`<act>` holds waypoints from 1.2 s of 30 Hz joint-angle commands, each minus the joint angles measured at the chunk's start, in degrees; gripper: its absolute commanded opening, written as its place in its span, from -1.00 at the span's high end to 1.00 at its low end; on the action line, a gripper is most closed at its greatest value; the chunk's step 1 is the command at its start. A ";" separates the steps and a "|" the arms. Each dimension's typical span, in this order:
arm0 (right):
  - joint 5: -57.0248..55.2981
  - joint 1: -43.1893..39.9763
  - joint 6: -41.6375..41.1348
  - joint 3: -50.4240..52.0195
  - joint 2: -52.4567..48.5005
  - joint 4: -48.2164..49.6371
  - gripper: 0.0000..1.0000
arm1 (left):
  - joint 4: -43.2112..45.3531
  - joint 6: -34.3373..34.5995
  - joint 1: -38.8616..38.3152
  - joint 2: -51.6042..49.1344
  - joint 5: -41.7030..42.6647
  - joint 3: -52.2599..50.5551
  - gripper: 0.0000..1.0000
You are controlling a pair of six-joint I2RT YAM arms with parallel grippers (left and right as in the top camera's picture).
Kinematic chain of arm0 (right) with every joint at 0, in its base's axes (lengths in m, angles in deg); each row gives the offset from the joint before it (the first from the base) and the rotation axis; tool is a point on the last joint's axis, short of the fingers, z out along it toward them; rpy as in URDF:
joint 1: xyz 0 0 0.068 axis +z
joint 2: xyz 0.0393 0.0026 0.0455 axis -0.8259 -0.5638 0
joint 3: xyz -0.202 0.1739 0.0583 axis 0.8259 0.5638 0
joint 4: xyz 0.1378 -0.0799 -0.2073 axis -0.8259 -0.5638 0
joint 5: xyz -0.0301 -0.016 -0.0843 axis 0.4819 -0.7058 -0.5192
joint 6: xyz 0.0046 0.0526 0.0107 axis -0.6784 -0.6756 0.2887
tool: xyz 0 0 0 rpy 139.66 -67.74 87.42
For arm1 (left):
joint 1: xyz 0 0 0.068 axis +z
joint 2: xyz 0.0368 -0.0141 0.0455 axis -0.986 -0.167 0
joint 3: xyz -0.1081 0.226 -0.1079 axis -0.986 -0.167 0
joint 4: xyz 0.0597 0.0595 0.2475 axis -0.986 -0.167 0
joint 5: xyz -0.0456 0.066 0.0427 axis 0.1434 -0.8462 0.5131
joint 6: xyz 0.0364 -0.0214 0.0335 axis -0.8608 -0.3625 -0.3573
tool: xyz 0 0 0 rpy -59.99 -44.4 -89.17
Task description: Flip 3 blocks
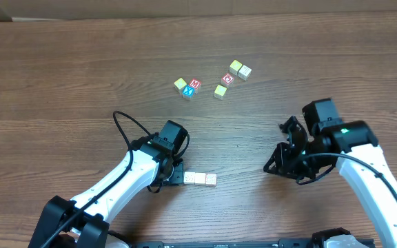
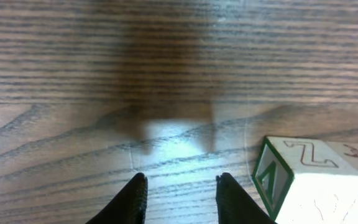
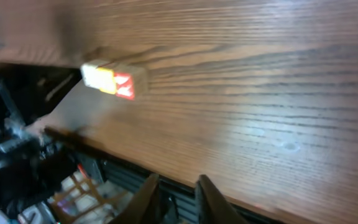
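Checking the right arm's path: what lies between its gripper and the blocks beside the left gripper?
Overhead, only bare table lies between the right gripper and those blocks.

Overhead: fixed high, looking straight down on the table, whole work area in frame.
Left wrist: low, very near the wood, facing down at it. Row of blocks cut off at bottom right.
Right wrist: tilted, farther back, blurred, facing the table's near edge.
All three views share that row.

free: table left and centre | obstacles: cube cluster far side, blocks near edge
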 commanded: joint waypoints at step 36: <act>-16.68 27.91 -29.75 8.02 -18.62 35.65 0.92 | -0.26 -7.41 0.33 -0.57 2.93 -0.28 0.86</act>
